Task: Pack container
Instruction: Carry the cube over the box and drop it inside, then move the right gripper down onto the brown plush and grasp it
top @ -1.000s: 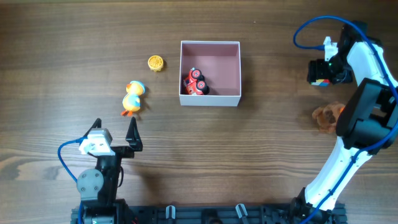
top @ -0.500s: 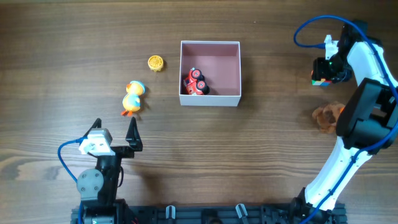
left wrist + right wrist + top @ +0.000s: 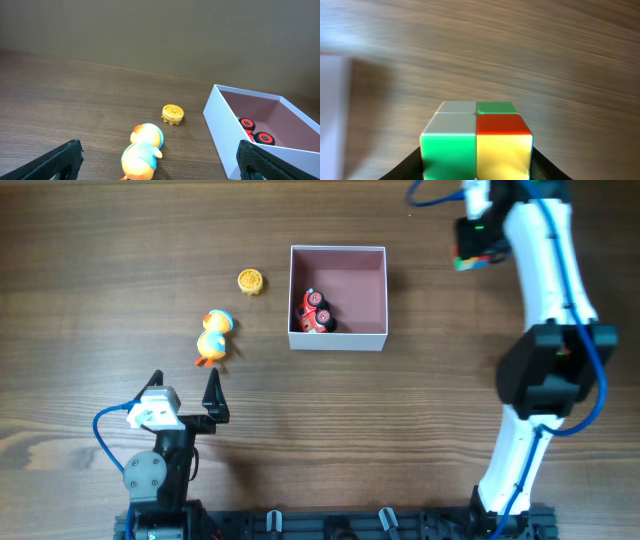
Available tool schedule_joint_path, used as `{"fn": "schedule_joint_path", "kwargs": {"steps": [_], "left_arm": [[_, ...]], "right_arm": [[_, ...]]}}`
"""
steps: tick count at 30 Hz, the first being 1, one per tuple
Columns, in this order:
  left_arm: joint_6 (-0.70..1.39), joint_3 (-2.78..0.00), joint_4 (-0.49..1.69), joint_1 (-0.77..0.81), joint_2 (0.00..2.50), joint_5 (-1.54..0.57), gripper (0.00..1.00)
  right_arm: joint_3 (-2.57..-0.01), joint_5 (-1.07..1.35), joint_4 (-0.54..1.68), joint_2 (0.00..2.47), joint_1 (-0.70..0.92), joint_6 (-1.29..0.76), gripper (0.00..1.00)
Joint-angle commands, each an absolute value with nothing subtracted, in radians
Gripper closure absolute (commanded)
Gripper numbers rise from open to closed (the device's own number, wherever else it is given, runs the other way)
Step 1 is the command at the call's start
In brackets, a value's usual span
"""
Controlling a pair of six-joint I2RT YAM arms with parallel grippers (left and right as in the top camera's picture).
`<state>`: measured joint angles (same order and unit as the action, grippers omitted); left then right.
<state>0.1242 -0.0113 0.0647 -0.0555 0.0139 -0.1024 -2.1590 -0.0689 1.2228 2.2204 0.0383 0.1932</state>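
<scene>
The container (image 3: 360, 280) is a white-walled square box with a pink inside, at the table's middle; a red toy car (image 3: 315, 313) lies in it. My right gripper (image 3: 476, 248) hangs to the right of the box, shut on a colourful cube (image 3: 468, 263). In the right wrist view the cube (image 3: 476, 140) fills the space between the black fingers (image 3: 402, 167). My left gripper (image 3: 185, 395) stands open near the front left, with nothing between its fingers. A yellow duck (image 3: 213, 337) lies just beyond it, with a small yellow disc (image 3: 250, 281) further back.
In the left wrist view the duck (image 3: 142, 155) lies ahead between the open fingers (image 3: 55, 162), the disc (image 3: 173, 113) behind it, and the container's white wall (image 3: 220, 130) to the right. The right arm's white links (image 3: 545, 360) stretch across the right side of the table.
The right gripper closed on the colourful cube and carried it away from the right edge, further back and leftward toward the box. The left arm has not moved.
</scene>
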Motion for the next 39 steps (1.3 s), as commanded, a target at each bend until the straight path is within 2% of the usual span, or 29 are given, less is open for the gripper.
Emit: {"fn": "schedule_joint_path", "kwargs": {"steps": [1, 7, 13, 17, 20, 24, 26, 27, 29, 30, 34, 39], "left_arm": [[0.112, -0.006, 0.069, -0.063, 0.005, -0.1, 0.0], [0.112, -0.006, 0.069, -0.063, 0.005, -0.1, 0.0], [0.112, -0.006, 0.068, -0.063, 0.005, -0.1, 0.0], [0.112, -0.006, 0.069, -0.063, 0.005, -0.1, 0.0], [0.112, -0.006, 0.069, -0.063, 0.005, -0.1, 0.0], [0.112, -0.006, 0.069, -0.063, 0.005, -0.1, 0.0], [0.112, -0.006, 0.069, -0.063, 0.005, -0.1, 0.0], [0.112, -0.006, 0.069, -0.063, 0.005, -0.1, 0.0], [0.112, -0.006, 0.069, -0.063, 0.005, -0.1, 0.0], [0.112, -0.006, 0.069, -0.063, 0.005, -0.1, 0.0], [0.112, -0.006, 0.068, -0.063, 0.005, -0.1, 0.0], [0.112, -0.006, 0.069, -0.063, 0.005, -0.1, 0.0]], "right_arm": [[-2.198, -0.048, 1.227, 2.122, 0.206, 0.081, 0.61], [-2.198, -0.049, 1.224, 2.104, 0.463, -0.003, 0.54], [-2.145, -0.051, 1.171, 2.106, 0.503, -0.081, 0.53], [-2.086, -0.057, 1.093, 2.106, 0.492, -0.082, 0.45], [-2.029, -0.06, 1.051, 2.106, 0.464, -0.089, 0.46], [-2.009, -0.083, 1.039, 2.106, 0.434, -0.092, 0.36], [-2.019, -0.188, 1.069, 2.101, 0.406, -0.15, 0.32], [-2.035, -0.244, 1.111, 2.096, 0.384, -0.188, 0.26], [-2.085, -0.323, 1.228, 2.083, 0.332, -0.245, 0.03], [-2.131, -0.359, 1.333, 2.067, 0.287, -0.286, 0.0], [-2.18, -0.364, 1.605, 1.95, 0.141, -0.409, 0.0], [-2.138, -0.173, 1.608, 1.773, -0.02, -0.393, 0.0]]}}
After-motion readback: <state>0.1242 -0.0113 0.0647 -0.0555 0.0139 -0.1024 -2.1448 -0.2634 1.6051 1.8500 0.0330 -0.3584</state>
